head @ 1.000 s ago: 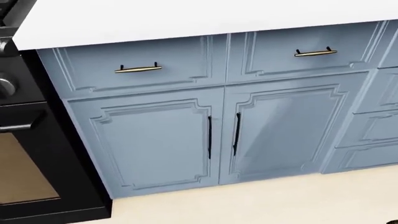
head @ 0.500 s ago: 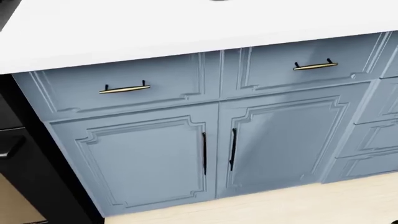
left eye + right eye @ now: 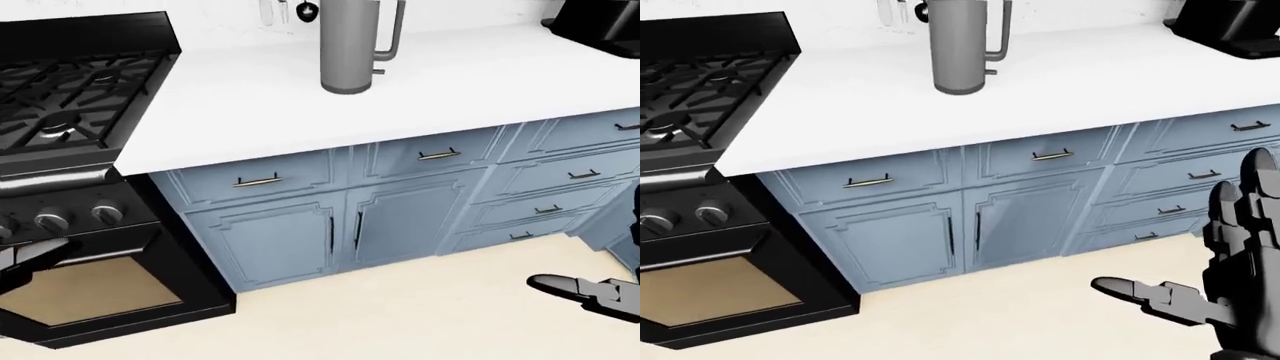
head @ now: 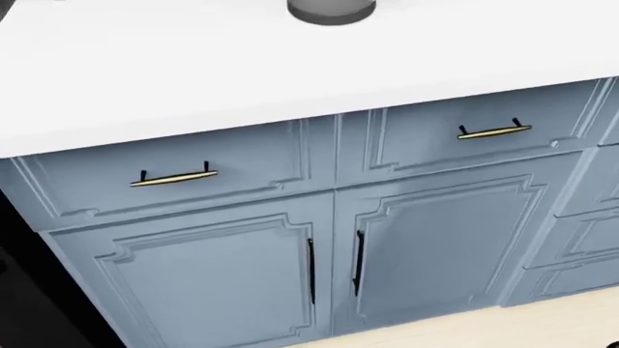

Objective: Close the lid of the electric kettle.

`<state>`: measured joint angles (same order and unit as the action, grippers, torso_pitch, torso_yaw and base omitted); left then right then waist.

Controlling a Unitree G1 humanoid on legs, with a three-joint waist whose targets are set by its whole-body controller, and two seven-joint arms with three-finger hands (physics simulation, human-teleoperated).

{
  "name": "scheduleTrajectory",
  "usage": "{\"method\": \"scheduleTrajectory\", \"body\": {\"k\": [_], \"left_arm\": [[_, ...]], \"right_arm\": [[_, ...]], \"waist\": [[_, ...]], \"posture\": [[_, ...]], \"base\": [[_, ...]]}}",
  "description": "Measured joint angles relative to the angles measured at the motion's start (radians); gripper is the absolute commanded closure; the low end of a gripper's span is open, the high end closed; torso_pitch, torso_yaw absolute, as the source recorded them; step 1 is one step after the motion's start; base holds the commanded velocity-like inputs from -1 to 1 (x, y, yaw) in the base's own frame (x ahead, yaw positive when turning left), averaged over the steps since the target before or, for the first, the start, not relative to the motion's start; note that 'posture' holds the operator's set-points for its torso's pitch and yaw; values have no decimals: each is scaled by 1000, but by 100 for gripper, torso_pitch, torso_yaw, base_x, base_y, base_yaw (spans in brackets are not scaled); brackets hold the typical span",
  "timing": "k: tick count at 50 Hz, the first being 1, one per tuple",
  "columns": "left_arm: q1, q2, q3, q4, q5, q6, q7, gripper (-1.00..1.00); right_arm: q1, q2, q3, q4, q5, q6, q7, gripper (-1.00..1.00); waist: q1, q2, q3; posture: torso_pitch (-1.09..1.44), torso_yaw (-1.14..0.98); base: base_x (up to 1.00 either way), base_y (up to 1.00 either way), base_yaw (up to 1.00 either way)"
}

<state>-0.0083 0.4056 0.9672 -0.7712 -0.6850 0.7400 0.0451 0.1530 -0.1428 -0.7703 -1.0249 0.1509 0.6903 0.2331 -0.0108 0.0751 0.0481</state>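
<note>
While top cropped: grey kettle [image 3: 350, 46] on white counter [image 3: 260, 97] (upright).

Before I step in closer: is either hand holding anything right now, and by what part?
Nothing is held. The right hand hangs open over the floor, well short of the kettle on the counter. The left hand barely shows.

The tall grey metal electric kettle [image 3: 352, 46] is cut off by the top edge of both eye views, so its lid cannot be seen. The head view shows only its base. The dark robot right hand [image 3: 1230, 285] runs off the right-eye view's right edge.
</note>
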Motion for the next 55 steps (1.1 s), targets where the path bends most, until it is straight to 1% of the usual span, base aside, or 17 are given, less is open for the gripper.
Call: {"method": "scheduleTrajectory", "body": {"k": [1, 4, 6, 13, 15, 19, 23, 26, 27, 31, 39, 40, 45, 49, 51, 53, 55], "left_arm": [[0, 0, 2, 8, 1, -1, 0, -100], [8, -7, 4, 29, 5, 14, 5, -100], [5, -2, 6, 24, 6, 18, 8, -100], [-2, 3, 5, 7, 2, 6, 5, -100], [0, -11, -13, 9, -2, 13, 1, -100], [3, -6, -7, 7, -9, 23, -2, -100], [0, 0, 2, -5, -9, 13, 3, -100], [-2, 3, -1, -3, -7, 4, 0, -100], [-1, 1, 0, 6, -4, 2, 0, -100], [8, -9, -2, 30, 8, 15, 4, -100], [-1, -5, 3, 7, 3, 0, -1, -100], [1, -14, -7, 8, 2, 1, -3, -100], [3, -10, -15, 10, -3, 19, -6, -100], [-1, -4, -4, -4, -2, 10, 0, -100], [-2, -2, -6, -8, -3, 7, 0, -100], [-3, -3, -4, 5, -3, 8, 1, -100], [7, -9, 0, 18, 0, 19, 5, -100]], "right_arm": [[-1, 9, 10, 2, 3, 1, 1, -100], [4, 8, 21, 15, 13, 15, 6, -100], [7, 1, 11, 13, 17, 17, 2, -100], [6, -10, 7, -5, 26, 1, -10, -100], [10, -12, 3, 12, 27, 4, -15, -100], [15, -5, 1, 22, 19, 18, -19, -100], [9, -9, -3, 2, 20, 6, -16, -100], [6, -8, -1, 0, 23, 1, -15, -100], [5, 1, 9, 4, 26, 3, -12, -100], [11, 3, 10, 13, 27, 16, -2, -100], [0, 4, 9, -3, 10, -2, 2, -100], [-1, 5, 7, 5, 6, -1, 3, -100], [2, 17, 5, 21, -15, 18, 5, -100], [-5, 17, 4, 1, -19, 4, 13, -100], [-8, 15, 2, 0, -18, 1, 16, -100], [-6, 27, 11, 6, -11, 4, 21, -100], [0, 20, 15, 15, -1, 14, 23, -100]], "waist": [[7, -15, 5], [21, -10, 4], [23, -21, -5], [30, -118, -8], [18, -97, -1], [7, -95, -3], [3, -51, 6], [2, -6, -1], [9, -17, 2], [23, -20, -1], [26, -110, -8], [18, -97, -2], [6, -91, -3], [1, -44, 6], [-1, -5, 0], [14, -18, 6], [23, -12, 5]], "posture": [[0, 0], [0, 0], [0, 0], [0, 0], [0, 0], [0, 0], [0, 0], [0, 0], [0, 0], [0, 0], [0, 0], [0, 0], [0, 0], [0, 0], [0, 0], [0, 0], [0, 0]], "base": [[20, 0, 0], [18, 0, 0], [19, 0, 0], [19, 0, 0], [19, 0, 0], [18, 0, 0], [18, 0, 0], [19, 0, 0], [19, 0, 0], [18, 0, 0], [18, 0, 0], [18, 0, 0], [19, 0, 0], [18, 0, 0], [18, 0, 0], [19, 0, 0], [19, 0, 0]]}}
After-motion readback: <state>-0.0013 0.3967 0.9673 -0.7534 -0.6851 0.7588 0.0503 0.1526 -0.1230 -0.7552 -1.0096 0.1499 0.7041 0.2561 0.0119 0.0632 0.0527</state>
